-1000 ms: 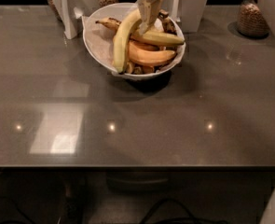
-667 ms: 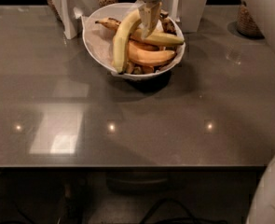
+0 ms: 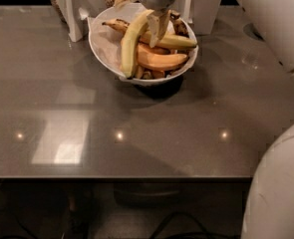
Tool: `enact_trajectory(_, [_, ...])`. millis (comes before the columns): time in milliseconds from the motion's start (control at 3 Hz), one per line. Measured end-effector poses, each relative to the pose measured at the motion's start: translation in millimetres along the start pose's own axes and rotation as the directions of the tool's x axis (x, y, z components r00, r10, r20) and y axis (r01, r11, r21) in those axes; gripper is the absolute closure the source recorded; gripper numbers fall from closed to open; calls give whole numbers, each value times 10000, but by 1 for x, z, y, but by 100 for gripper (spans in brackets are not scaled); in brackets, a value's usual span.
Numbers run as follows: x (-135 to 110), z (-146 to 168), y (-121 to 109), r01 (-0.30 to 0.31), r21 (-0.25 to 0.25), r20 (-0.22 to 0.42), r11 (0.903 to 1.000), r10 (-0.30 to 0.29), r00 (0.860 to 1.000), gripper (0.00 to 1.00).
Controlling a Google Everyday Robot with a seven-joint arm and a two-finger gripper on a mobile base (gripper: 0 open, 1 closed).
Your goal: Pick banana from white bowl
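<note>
The white bowl (image 3: 102,43) stands at the back middle of the grey table. The long pale yellow-green banana (image 3: 128,46) lies curved across the pile in it, running from the upper middle down to the front left rim. My gripper (image 3: 158,34) hangs down into the bowl from above, right beside the upper end of that banana and touching or nearly touching it. Shorter orange-yellow bananas (image 3: 161,61) lie to the right under the gripper. A small brown-spotted banana (image 3: 117,25) lies at the back left.
White upright objects stand behind the bowl at left (image 3: 74,11) and at right (image 3: 206,9). My white arm (image 3: 278,29) fills the right edge, and another part of it (image 3: 278,193) fills the lower right corner. The table's front edge (image 3: 121,177) runs across the lower frame.
The gripper has stayed over the bowl at the long banana's upper end. My white arm has swung further into view on the right and now hides the jar that stood there.
</note>
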State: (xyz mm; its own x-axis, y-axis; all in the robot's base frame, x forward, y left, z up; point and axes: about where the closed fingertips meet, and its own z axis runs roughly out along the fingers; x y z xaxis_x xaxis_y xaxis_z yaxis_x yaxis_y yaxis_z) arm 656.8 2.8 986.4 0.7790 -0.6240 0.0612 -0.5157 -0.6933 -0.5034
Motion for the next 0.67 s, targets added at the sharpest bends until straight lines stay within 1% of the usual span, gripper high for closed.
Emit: enact_trajectory(667, [8,20,-6,-134,-216,60,9997,135,9999,30])
